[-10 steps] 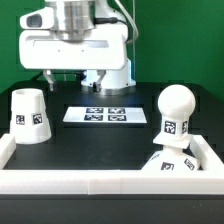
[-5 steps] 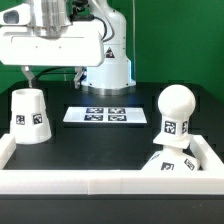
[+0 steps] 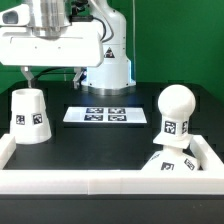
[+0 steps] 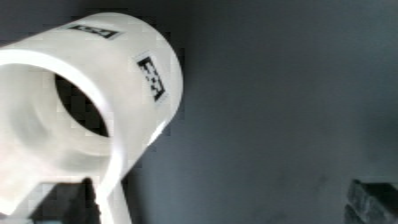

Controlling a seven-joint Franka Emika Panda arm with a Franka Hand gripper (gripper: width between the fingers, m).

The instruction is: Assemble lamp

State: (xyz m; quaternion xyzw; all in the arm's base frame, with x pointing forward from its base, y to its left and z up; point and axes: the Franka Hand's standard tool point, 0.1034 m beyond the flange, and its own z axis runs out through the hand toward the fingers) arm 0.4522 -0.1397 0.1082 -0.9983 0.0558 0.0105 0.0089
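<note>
The white tapered shade (image 3: 29, 116) stands with its narrow end up on the black table at the exterior view's left. It fills much of the wrist view (image 4: 89, 110), its opening showing. My gripper (image 3: 52, 74) hangs above and a little behind the shade, jaws wide apart and empty; in the wrist view (image 4: 217, 205) one finger (image 4: 64, 200) shows beside the shade's rim. The round-headed bulb (image 3: 176, 110) stands upright at the right. Below it, a white tagged part (image 3: 170, 166), probably the base, sits against the front rail.
The marker board (image 3: 106, 115) lies flat at the table's middle back. White rails (image 3: 100, 182) edge the table's front and sides. The arm's white base (image 3: 108, 62) stands behind the marker board against a green backdrop.
My gripper has moved to the exterior view's left, from above the marker board to above the shade, then held still. The parts have not moved.
</note>
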